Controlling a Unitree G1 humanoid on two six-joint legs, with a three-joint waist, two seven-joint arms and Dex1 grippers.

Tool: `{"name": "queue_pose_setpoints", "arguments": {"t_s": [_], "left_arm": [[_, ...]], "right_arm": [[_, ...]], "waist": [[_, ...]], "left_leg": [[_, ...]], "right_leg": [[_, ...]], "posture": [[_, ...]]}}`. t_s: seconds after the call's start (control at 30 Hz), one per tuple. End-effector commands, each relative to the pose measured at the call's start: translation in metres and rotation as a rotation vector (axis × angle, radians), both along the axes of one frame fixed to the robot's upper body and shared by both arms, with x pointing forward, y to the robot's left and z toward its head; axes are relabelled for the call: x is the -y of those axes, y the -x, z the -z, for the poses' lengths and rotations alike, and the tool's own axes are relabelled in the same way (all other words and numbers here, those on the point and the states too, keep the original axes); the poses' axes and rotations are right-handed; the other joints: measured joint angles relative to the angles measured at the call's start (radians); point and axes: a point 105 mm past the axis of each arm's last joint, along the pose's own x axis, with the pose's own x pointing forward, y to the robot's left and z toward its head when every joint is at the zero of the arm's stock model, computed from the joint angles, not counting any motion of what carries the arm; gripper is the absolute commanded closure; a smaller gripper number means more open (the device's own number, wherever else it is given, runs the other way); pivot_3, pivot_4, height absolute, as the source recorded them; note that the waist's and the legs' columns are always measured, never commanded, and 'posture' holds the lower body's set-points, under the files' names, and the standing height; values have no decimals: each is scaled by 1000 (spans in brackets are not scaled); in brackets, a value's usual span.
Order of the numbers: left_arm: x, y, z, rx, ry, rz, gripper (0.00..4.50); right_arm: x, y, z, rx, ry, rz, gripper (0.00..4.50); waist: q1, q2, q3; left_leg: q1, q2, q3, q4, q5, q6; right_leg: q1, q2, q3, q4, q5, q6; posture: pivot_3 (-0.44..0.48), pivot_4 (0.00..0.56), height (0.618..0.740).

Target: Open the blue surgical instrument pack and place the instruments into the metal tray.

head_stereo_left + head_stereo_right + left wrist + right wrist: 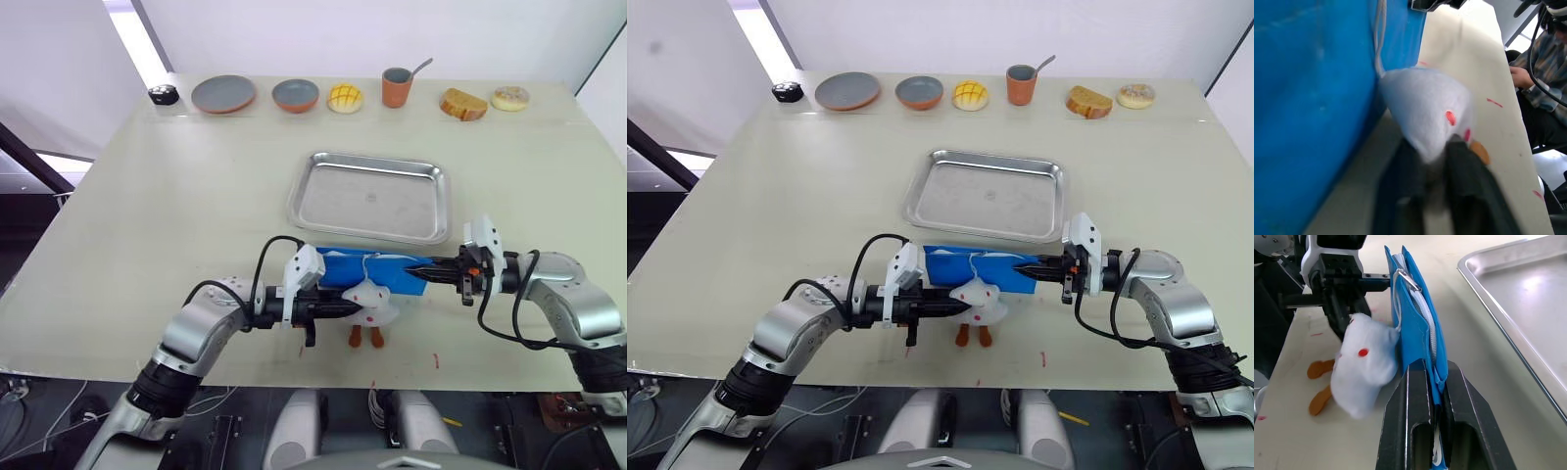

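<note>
The pack point(370, 270) stands on edge on the bench point(147, 225), just at the 6 o'clock side of the tray point(370, 196), which holds no instruments yet. Your right end effector point(1436, 396) is clamped on the pack's end, with the zipper point(1422, 318) running along the upper edge away from it. Your left end effector point(1436, 161) is closed narrowly on the white toy point(370, 305), which hangs by a cord from the zipper pull. The step in hand is judged to be unzipping: hold the right grip firm as an anchor and draw the toy along the line of the zipper, not across it, so the cord loads the pull straight. Keep the pack from tipping toward the tray rim. The toy looks soft, so the grip could slip; pull steadily. For room, the bench is open toward 9 o'clock from the pack, which gives the left arm travel. The near bench edge lies close at 6 o'clock, so do not drag the pack that way. The plates point(223, 94), cup point(397, 88) and bread point(462, 104) sit well apart at 12 o'clock.
</note>
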Motion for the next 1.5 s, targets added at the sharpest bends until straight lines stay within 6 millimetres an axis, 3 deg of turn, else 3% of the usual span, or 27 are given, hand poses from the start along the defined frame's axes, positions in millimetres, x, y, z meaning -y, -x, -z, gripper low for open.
{"name": "queue_pose_setpoints", "arguments": {"t_s": [0.03, 0.13, 0.33, 0.4, 0.53, 0.63, 0.93, 1.0, 1.17, 1.33, 1.4, 1.5], "left_arm": [[-16, 2, -35, 57, 139, 25, 4431], [-44, 1, -53, 69, 176, 12, 4431], [-97, -9, -56, 79, 77, -89, 4431], [-116, -14, -49, 72, 17, -136, 4431], [-135, -19, -38, 55, -58, -177, 4431], [-159, -19, -15, 28, -191, -214, 4431], [-134, -22, -1, 54, -245, -126, 4431], [-127, -23, -1, 59, -239, -112, 4431], [-125, -21, 5, 61, -266, -85, 4431], [-129, -21, 11, 63, -272, -79, 4431], [-130, -21, 13, 67, -272, -74, 4431], [-130, -21, 14, 72, -271, -69, 4431]], "right_arm": [[-1, -2, -11, 55, 2, -2, 4500], [0, -2, -9, 56, 1, 7, 4500], [4, -4, -7, 52, -7, 32, 4500], [7, -5, -5, 48, -4, 42, 4500], [9, -4, -4, 45, -2, 48, 4500], [11, -5, -6, 45, -3, 56, 4500], [5, -3, -23, 51, -83, 42, 4500], [2, -3, -38, 44, -170, 44, 4500], [-6, -1, -97, 38, -481, 17, 4500], [-12, 7, -123, 8, -618, -20, 4500], [-13, 9, -122, 4, -606, -19, 4500], [-11, 10, -104, 1, -497, 10, 4500]], "waist": [[0, 0, 0], [-1, 0, 0], [0, 0, 0], [0, 0, 0], [0, 0, 0], [0, 0, 0], [2, 0, 0], [5, 0, 0], [5, 1, 0], [9, 1, 0], [9, 1, 0], [10, 1, 0]], "left_leg": [[0, 0, 0, 0, 0, 0], [0, 1, 0, 0, 0, 0], [0, 0, 1, 0, 0, 0], [-1, 0, 1, 0, 0, 0], [-1, 0, 1, -1, 0, 0], [-1, 0, 2, -1, 0, 0], [-1, 0, 2, -1, 0, 0], [-1, 0, 2, -1, 0, 0], [-1, 0, 2, 0, 0, 0], [-2, -1, 1, -1, 0, 0], [-2, -1, 1, -1, 0, 0], [-2, -1, 2, -1, 0, 0]], "right_leg": [[0, 0, 0, 0, 0, 0], [-1, 0, 0, 0, 0, 0], [-1, 0, 0, 0, 0, 0], [-1, 0, 0, 0, 0, 0], [-2, 0, 0, 0, 0, 0], [-2, 0, 0, 0, 0, 0], [-3, 0, 1, 1, 0, 0], [-3, -1, 1, 1, 0, 0], [-3, -1, 1, 1, 0, 0], [-2, -2, -1, 0, 0, 0], [-2, -2, -1, 0, 0, 0], [-3, -2, 0, 0, 0, 0]], "posture": [[0, 150, 740], [0, 150, 740], [0, 150, 740], [0, 150, 740], [0, 150, 740], [0, 150, 740], [0, 150, 740], [0, 150, 740], [0, 150, 740], [0, 150, 740], [0, 150, 740], [0, 150, 740]]}}
